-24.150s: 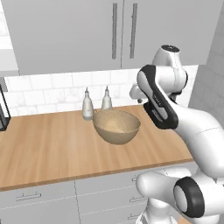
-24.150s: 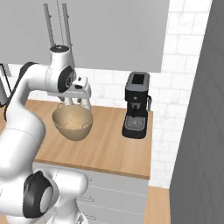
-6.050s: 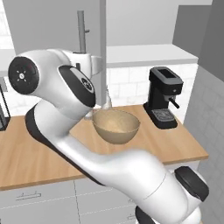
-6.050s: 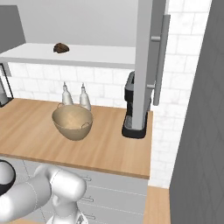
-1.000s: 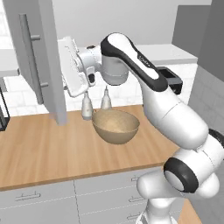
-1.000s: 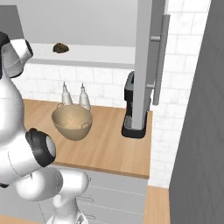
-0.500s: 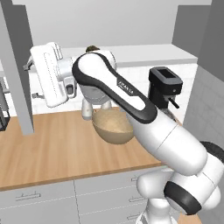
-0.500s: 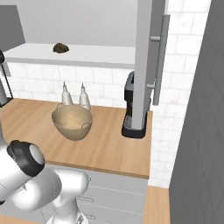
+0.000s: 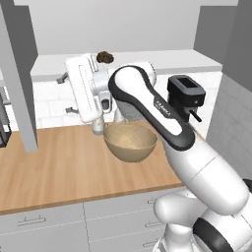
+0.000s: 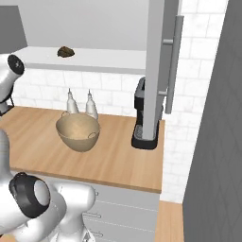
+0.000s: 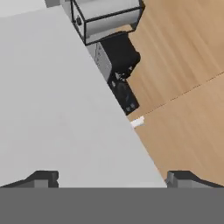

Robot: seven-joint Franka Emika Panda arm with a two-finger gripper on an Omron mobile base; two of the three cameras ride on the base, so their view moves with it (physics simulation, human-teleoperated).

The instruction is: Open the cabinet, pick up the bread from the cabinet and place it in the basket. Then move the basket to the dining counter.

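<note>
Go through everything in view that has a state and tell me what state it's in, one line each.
cabinet: both doors swung open, shelf exposed.
bread: lying on the cabinet shelf, not picked up.
basket: upright on the wood counter, no bread in it.
pincer: open, holding nothing, facing the left door.
coffee machine: upright on the counter.
two bottles: upright behind the basket.

claw [image 11: 111,178]: spread wide | grey cabinet door [image 11: 57,109] ahead | wood counter [image 11: 183,87] beyond

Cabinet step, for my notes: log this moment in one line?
cabinet: doors open | bread: on shelf | basket: on counter, empty | end effector: open, holding nothing
</note>
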